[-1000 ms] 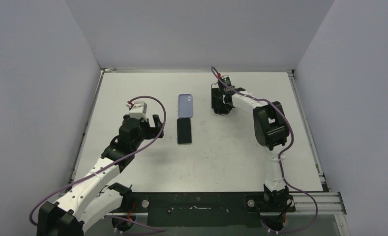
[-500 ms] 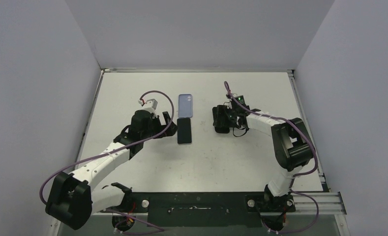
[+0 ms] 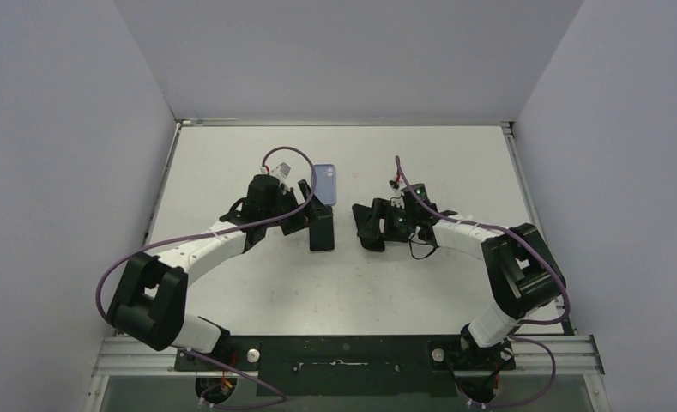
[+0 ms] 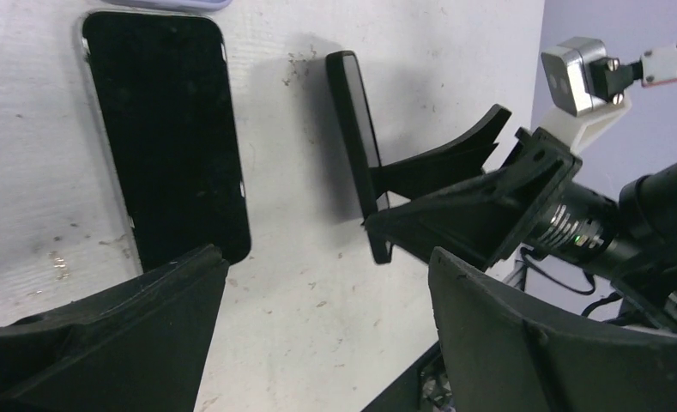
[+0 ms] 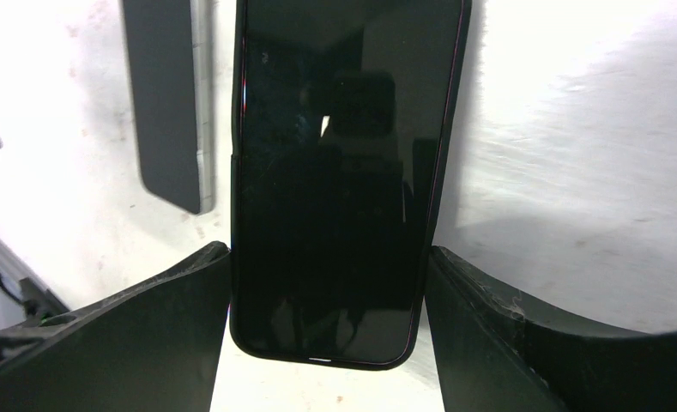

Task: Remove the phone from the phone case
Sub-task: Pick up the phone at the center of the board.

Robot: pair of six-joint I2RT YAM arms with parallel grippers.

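Observation:
My right gripper [image 5: 328, 251] is shut on a phone in a black case [image 5: 347, 172], with a finger on each long side. It holds it on edge just above the table, right of centre [image 3: 367, 227]. A second black phone with a silver rim [image 3: 322, 230] lies flat, screen up, at mid-table. It also shows in the left wrist view [image 4: 167, 137]. A lavender case [image 3: 324, 183] lies just behind it. My left gripper [image 4: 328, 257] is open and empty, well above the table, its left finger [image 4: 146, 300] by the flat phone's near end.
The white table [image 3: 420, 283] is walled at the back and on both sides. My two grippers face each other closely. My right gripper and its cased phone show in the left wrist view [image 4: 356, 146].
My left arm has stretched forward and right until its gripper is at the flat phone. My right gripper has come nearer and leftward toward the centre.

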